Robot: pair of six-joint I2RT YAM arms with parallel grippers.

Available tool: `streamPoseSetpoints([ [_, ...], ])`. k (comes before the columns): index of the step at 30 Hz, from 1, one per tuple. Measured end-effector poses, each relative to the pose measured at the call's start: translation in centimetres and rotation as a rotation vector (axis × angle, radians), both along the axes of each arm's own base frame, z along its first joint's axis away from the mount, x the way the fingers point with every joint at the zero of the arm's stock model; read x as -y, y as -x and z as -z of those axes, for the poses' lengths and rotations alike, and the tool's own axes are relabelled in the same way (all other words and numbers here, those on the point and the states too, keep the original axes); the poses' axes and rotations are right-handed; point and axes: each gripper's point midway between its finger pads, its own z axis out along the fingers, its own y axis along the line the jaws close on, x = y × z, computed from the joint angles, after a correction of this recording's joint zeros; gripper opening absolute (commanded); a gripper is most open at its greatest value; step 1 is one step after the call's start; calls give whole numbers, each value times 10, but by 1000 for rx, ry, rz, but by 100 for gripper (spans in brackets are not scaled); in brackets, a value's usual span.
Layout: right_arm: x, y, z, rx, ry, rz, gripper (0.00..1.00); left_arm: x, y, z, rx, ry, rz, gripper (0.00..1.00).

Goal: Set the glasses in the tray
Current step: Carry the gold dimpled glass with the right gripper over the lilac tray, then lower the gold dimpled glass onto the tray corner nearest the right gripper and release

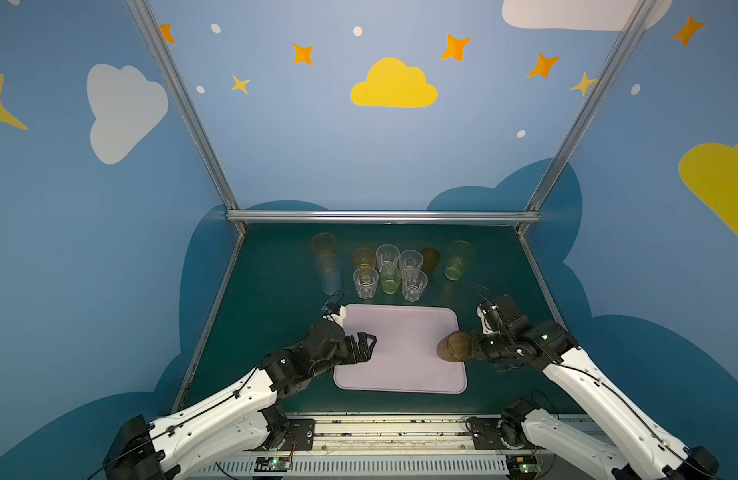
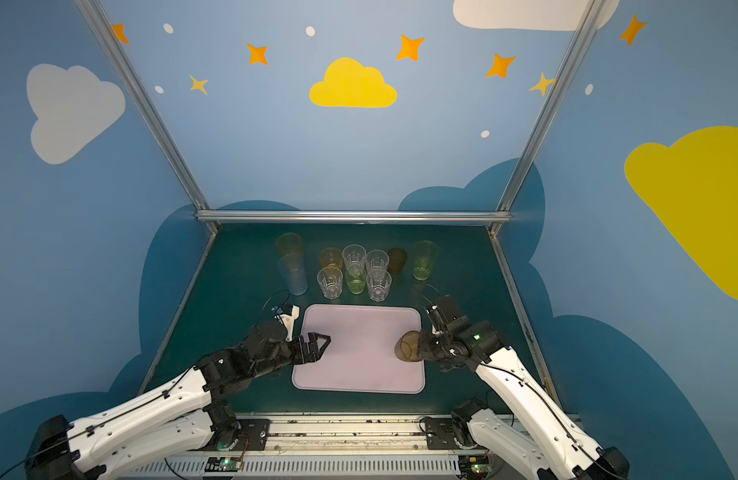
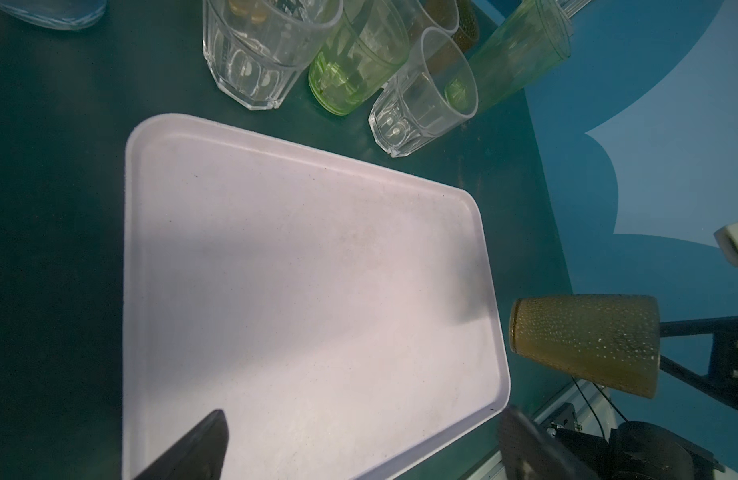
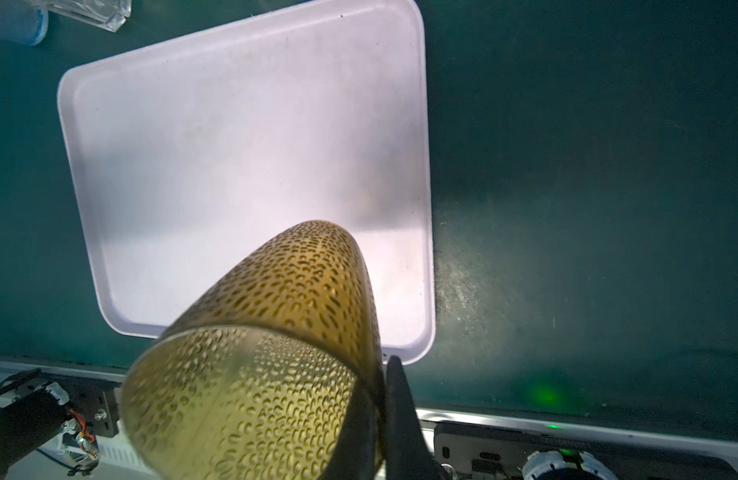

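The speckled glass [image 4: 276, 332] is amber (tray [image 4: 242, 124]: plain lilac).

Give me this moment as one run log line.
left gripper: open, empty, over left edge of tray | right gripper: shut on brown glass, tilted over right edge of tray | other glasses: upright behind tray

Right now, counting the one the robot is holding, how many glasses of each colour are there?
clear glasses: 4
green glasses: 2
orange glasses: 2
brown glasses: 2, one held by the right gripper
blue glass: 1
Total: 11
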Motion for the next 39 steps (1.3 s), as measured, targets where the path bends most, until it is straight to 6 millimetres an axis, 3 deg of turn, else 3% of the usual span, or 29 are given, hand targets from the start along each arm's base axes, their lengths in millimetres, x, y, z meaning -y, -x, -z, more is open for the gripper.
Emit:
streamPoseSetpoints([
  [39, 0, 32, 48, -135, 225, -26, 0, -5, -4, 16, -24, -61, -35, 100],
])
